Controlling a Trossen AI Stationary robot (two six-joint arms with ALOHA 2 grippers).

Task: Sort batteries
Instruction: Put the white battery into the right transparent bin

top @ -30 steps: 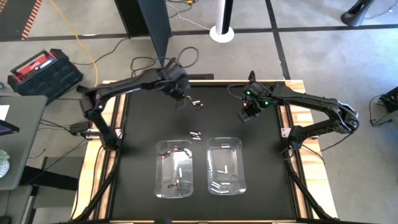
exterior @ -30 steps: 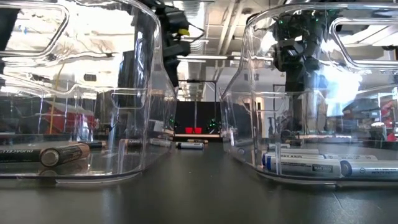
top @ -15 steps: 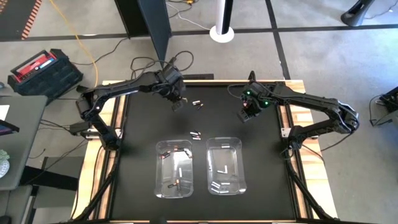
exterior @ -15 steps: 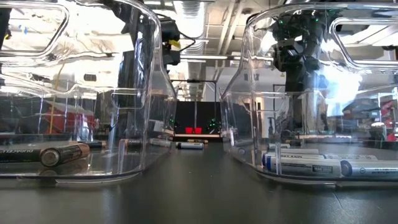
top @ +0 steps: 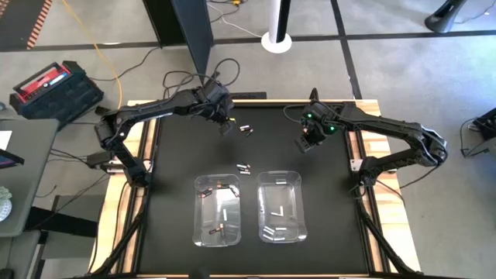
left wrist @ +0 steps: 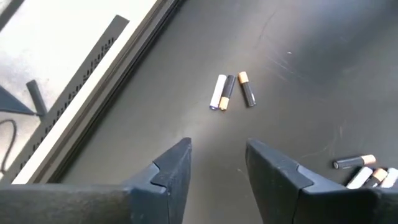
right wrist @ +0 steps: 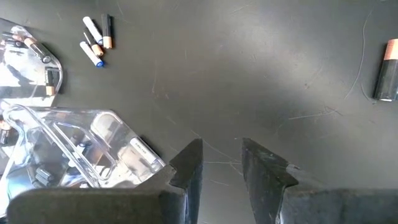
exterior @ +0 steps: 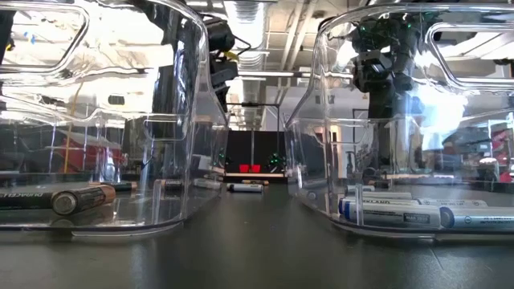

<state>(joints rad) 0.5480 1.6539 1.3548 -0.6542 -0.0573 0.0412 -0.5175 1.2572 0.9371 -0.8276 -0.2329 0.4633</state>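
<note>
The left gripper [top: 225, 126] has drawn back toward the desk's [top: 178, 155] far edge, fingers now apart and empty above three loose batteries [left wrist: 231, 91]. The right gripper [top: 308, 144] has stayed put, narrowly parted, holding nothing.

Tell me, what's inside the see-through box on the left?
The left clear plastic bin holds a few small cylindrical batteries, mostly dark with copper ends; one lies against its front wall. Glare on the walls hides some, so I can't give an exact count.

Two clear bins [top: 218, 211], two grippers [left wrist: 216, 163], three loose batteries [left wrist: 231, 91] in one cluster, four in another.
</note>
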